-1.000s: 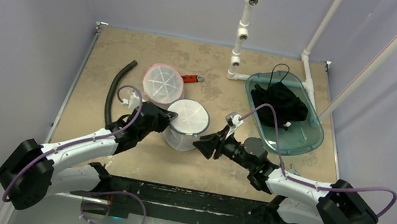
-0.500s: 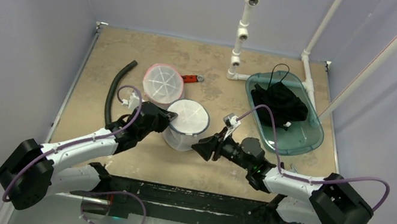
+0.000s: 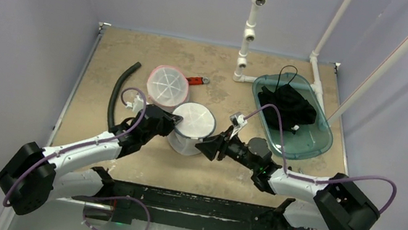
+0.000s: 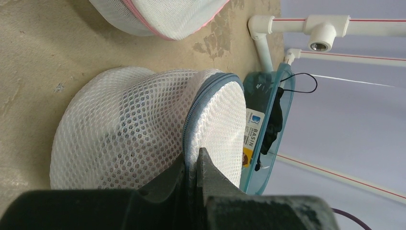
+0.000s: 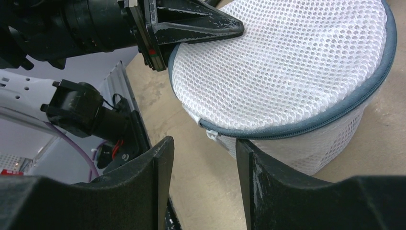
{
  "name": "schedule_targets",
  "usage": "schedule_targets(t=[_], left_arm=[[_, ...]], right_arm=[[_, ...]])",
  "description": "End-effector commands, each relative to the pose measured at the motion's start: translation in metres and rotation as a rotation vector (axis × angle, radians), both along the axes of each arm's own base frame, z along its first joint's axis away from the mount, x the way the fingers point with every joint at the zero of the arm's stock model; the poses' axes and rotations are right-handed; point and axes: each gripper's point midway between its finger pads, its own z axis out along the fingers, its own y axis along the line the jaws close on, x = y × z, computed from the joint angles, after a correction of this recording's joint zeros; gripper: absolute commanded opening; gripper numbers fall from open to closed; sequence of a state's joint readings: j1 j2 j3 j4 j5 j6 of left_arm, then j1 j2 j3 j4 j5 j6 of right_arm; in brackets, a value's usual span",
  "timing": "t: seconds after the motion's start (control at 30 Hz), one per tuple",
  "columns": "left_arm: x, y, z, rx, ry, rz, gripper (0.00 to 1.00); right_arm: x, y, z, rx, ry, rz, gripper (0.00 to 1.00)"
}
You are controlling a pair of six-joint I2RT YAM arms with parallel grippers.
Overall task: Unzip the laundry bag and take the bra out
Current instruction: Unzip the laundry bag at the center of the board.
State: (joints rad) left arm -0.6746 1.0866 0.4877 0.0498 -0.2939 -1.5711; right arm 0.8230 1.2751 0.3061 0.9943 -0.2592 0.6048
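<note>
The laundry bag (image 3: pixel 192 127) stands mid-table (image 3: pixel 136 54), a short upright drum with its axis vertical and its zipped lid facing up; tabletop shows between it and the near edge. The left gripper (image 3: pixel 174 121) reaches in low and is clenched on the bag's grey rim. The right gripper (image 3: pixel 203 147), jaws apart and empty, faces the zip pull (image 5: pixel 212 135).

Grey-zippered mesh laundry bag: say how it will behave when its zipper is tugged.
The laundry bag is probably floppy: its mesh wall bulges unevenly below the zipper. Likely light, so a tug may drag it unless the left jaws pinching its rim hold.
</note>
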Motion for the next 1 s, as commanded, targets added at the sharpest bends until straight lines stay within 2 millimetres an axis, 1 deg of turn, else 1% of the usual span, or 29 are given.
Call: schedule_targets(t=[0.0, 0.43, 0.97], left_arm=[[0.001, -0.005, 0.006, -0.003, -0.002, -0.019, 0.00], [0.001, -0.006, 0.007, -0.010, -0.007, -0.021, 0.00], [-0.001, -0.006, 0.004, -0.015, -0.012, -0.028, 0.00]], right_arm=[[0.005, 0.009, 0.028, 0.070, -0.054, 0.020, 0.53], [0.007, 0.012, 0.024, 0.065, -0.043, 0.023, 0.43], [0.016, 0.008, 0.020, 0.061, -0.026, -0.036, 0.30]])
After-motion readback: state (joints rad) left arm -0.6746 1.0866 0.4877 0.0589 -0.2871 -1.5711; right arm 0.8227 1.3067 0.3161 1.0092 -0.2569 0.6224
